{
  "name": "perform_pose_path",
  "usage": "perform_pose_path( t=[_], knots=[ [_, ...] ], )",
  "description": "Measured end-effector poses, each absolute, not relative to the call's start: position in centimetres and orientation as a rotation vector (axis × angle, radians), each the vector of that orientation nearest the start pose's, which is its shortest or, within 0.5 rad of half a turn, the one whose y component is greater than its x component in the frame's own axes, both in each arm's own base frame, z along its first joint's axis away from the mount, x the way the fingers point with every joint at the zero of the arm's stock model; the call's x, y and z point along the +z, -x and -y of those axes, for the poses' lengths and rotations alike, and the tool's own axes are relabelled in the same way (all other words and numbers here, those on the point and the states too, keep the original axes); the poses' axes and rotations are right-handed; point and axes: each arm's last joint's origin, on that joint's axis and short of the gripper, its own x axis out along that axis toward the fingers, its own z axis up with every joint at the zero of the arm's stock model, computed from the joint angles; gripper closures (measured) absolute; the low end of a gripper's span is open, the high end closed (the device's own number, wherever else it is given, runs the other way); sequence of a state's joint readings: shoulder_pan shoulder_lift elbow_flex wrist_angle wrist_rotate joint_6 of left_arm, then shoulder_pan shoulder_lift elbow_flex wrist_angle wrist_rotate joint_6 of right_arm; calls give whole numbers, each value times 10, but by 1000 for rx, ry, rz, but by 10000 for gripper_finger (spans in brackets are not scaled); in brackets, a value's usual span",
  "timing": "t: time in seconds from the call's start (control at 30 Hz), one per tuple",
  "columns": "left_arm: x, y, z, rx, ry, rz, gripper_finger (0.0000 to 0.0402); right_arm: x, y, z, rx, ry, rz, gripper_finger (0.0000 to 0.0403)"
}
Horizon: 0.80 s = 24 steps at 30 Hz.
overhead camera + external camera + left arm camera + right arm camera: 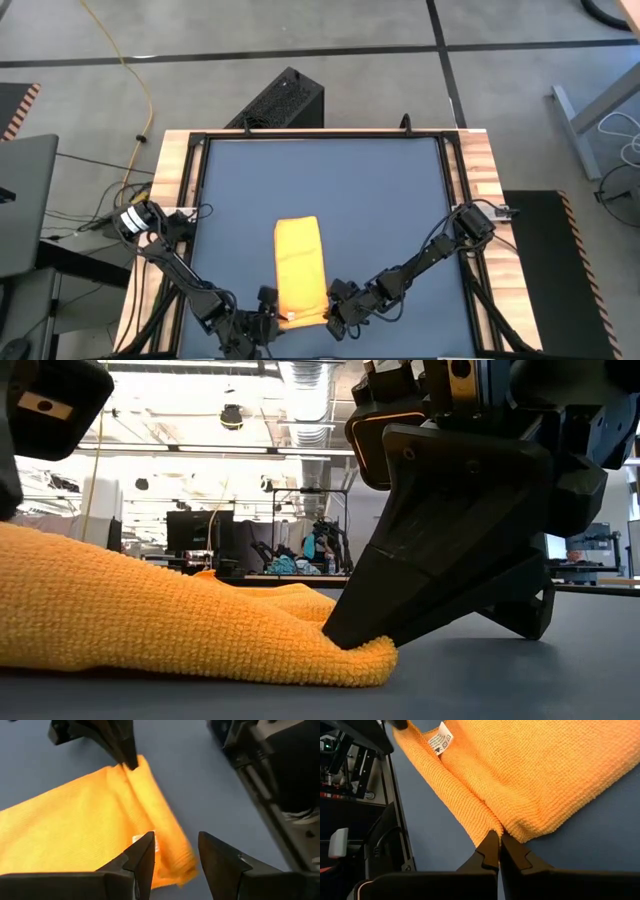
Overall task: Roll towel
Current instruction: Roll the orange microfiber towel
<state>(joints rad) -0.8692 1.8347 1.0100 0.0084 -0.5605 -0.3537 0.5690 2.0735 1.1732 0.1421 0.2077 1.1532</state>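
Both arms reach in from the sides toward the near part of the dark blue table [380,200]; open workshop with desks behind. Towel [299,270] lies flat, near end folded. Right gripper [499,841] pinches that fold's corner; left gripper [176,851] straddles the other corner, fingers spread.

Loads of bare bench [380,200] beyond and either side of the towel [299,265], both claws crowding its near end
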Motion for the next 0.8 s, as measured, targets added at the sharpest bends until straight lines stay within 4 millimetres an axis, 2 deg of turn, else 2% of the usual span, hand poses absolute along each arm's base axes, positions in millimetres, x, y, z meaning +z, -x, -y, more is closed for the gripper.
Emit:
perform_pose_path(
  t=[0.23, 0.43, 0.57, 0.7, 0.8],
  knots=[
    [153, -247, 267, -147, -168, -636, 260, 114, -354, -219, -98, -802, -799, 382],
    [129, -251, 272, -143, -186, -656, 260, 114, -354, -219, -99, -802, -798, 380],
    [129, -251, 272, -126, -183, -638, 265, 114, -354, -219, -100, -802, -798, 379],
    [128, -251, 272, -128, -166, -649, 291, 114, -354, -219, -100, -802, -798, 379],
    [128, -251, 272, -129, -136, -660, 335, 114, -354, -219, -100, -802, -798, 379]
  ],
)
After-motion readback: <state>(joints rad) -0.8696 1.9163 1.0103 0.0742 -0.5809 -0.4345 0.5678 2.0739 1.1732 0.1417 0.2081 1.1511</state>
